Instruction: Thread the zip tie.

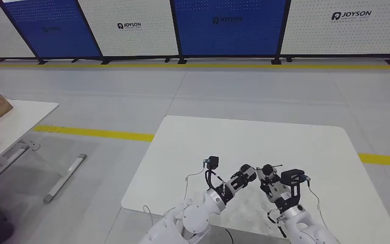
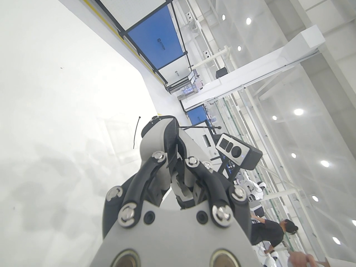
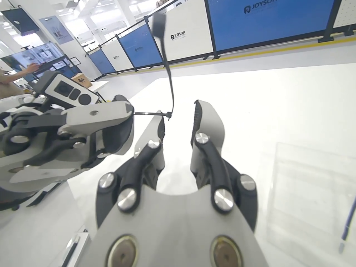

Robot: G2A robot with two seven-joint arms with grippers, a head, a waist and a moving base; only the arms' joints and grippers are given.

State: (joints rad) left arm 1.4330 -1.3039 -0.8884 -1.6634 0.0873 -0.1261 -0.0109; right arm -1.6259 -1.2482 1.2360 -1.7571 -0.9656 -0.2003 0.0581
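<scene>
- The left claw hangs over the white surface, near the edge closest to the robot. It is clenched on the black zip tie.
- The tie's strap lies pinched between the left claw's pads and pokes out past its fingertips toward the right claw.
- A little way out from the left claw, the tie reaches a small dark knuckle and turns sharply. Its other stretch rises away from the surface.
- That knuckle sits just beside the tip of the right claw's finger nearer the left claw; I cannot tell whether the two touch.
- The right claw is released, with its fingers spread and nothing between them. It stands just beside the left claw, almost tip to tip.
- The whole tie hangs in the air out from the left claw, clear of the surface.
</scene>
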